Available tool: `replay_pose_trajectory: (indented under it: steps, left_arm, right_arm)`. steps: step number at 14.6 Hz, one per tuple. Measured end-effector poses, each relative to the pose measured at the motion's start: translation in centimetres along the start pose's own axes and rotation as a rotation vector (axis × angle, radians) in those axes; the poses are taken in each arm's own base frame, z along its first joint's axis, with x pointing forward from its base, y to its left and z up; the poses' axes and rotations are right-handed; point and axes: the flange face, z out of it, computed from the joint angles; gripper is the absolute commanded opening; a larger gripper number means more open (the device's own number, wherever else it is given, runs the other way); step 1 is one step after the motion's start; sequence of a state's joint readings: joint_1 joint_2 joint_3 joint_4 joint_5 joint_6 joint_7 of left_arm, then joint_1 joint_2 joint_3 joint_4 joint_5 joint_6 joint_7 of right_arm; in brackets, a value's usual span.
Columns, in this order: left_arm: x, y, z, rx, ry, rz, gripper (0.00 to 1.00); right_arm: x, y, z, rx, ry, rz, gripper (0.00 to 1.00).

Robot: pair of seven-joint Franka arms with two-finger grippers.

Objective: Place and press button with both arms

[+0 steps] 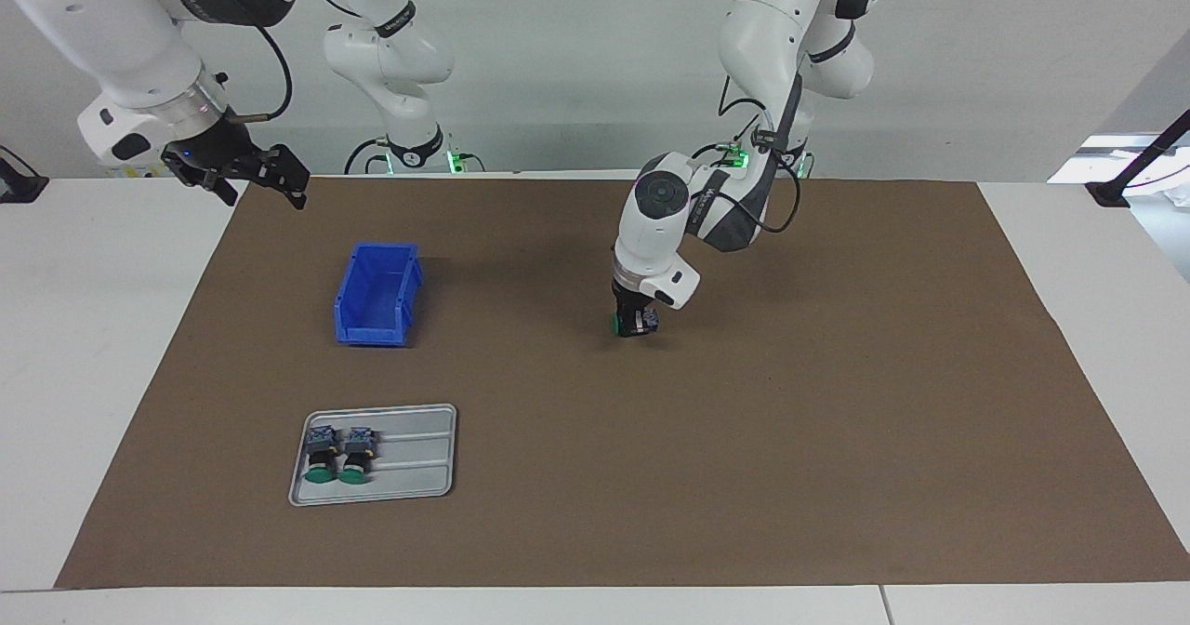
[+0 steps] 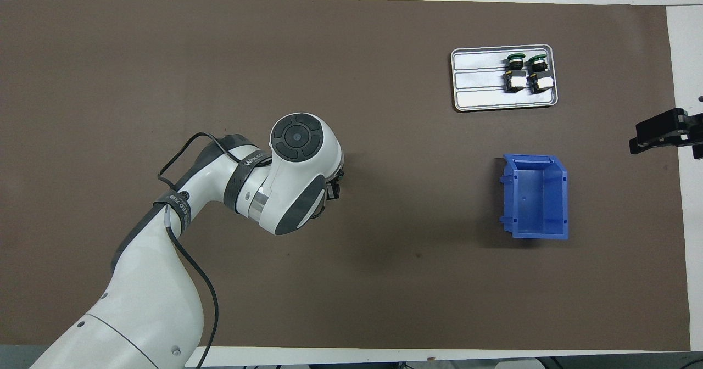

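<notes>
I see the left arm bent low, wrist pointing straight down, its left gripper at the brown mat toward the left arm's end from the blue bin, jaws closed around the button, green cap poking out sideways. The right arm waits, right gripper raised with jaws spread wide, empty, farther from the robots than the bin.

Left gripper low — right gripper raised
</notes>
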State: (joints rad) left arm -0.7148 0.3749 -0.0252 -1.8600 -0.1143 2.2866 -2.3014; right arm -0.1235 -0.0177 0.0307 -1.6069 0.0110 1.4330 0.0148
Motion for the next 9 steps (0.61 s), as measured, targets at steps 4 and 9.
replay_pose_trajectory:
  steps: [4,9]
  left_arm:
    - [1.0,1.3,-4.2,-0.047,-0.042,-0.024,0.21]
    - [2.5,1.9,-6.3,-0.047,-0.075,-0.057,0.21]
  right_arm:
    - [0.0,0.0,0.0,0.000,0.000,0.000,0.99]
    - [0.0,0.0,0.0,0.000,0.000,0.000,0.99]
